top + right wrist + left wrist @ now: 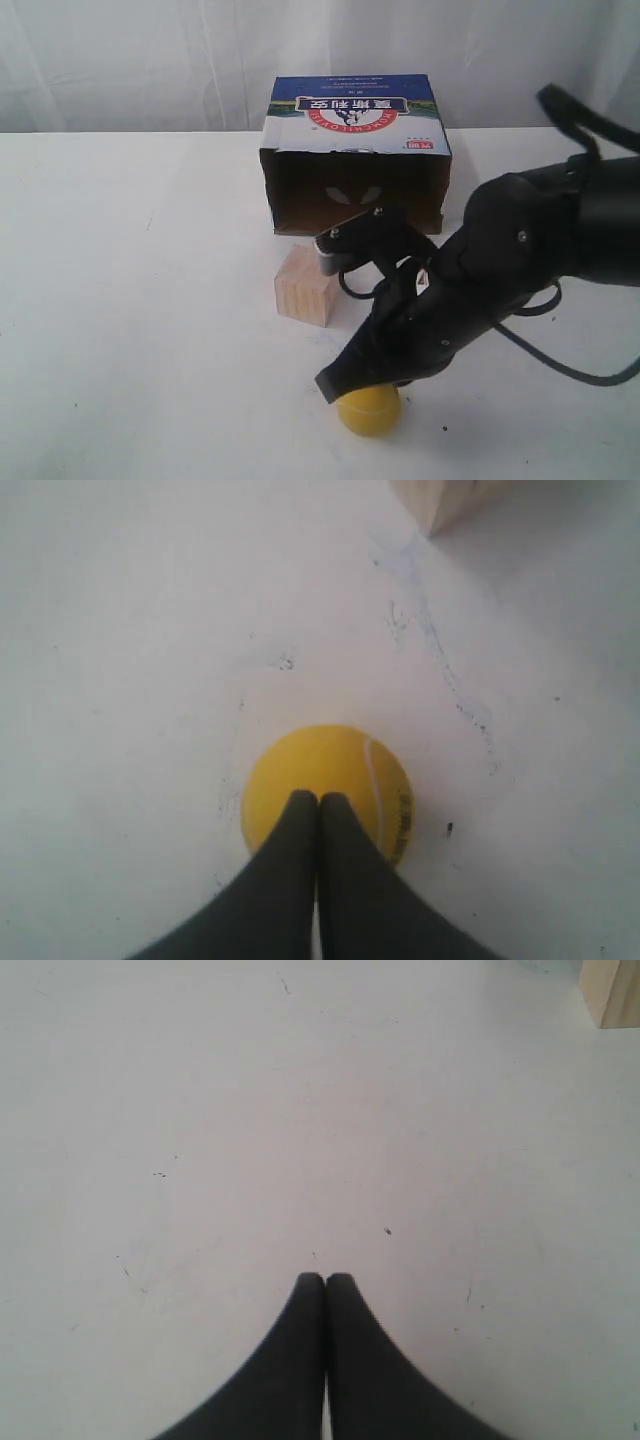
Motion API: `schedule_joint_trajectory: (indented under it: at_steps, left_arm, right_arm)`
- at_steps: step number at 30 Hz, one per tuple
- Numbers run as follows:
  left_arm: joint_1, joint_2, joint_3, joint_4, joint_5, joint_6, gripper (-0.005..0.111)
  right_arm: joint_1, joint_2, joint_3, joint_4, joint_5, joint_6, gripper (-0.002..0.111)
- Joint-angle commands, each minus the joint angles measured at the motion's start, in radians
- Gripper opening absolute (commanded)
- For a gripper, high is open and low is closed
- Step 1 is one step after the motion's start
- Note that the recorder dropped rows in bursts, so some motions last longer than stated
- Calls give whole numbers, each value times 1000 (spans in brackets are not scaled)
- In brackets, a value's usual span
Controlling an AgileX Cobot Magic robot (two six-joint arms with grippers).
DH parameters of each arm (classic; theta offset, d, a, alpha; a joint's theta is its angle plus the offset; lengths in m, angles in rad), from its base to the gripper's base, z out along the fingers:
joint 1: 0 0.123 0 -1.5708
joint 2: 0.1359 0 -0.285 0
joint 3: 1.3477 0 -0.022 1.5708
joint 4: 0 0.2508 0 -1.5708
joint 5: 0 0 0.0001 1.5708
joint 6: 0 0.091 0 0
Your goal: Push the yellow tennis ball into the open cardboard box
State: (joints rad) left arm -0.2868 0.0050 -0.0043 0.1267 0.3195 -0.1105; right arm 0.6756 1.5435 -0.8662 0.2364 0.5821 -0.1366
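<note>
The yellow tennis ball lies on the white table near its front edge. My right gripper comes down over it, jaws shut and empty, tips right above the ball's top. The right wrist view shows the ball just beyond the shut gripper, which overlaps its near side. The open cardboard box stands at the back, its dark opening facing the ball and its blue-and-white printed top up. My left gripper is shut with nothing in it, over bare table; the exterior view does not show it.
A pale wooden cube stands between the ball and the box, slightly left of the straight line between them. Its corner shows in the right wrist view and the left wrist view. A white curtain hangs behind the table.
</note>
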Motion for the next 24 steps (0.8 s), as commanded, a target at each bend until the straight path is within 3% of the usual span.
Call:
schedule_joint_trajectory:
  at_steps: [1,12,24]
  left_arm:
    - [-5,-5,4,2,15,2,0]
    - [-5,-5,4,2,15,2,0]
    - [-5,-5,4,2,15,2,0]
  right_arm:
    - [3,70,6,-5,-14,3,0]
    - [1,73,6,-52,15,25,0]
    - [-101,73,-90,-323,-19,122,0]
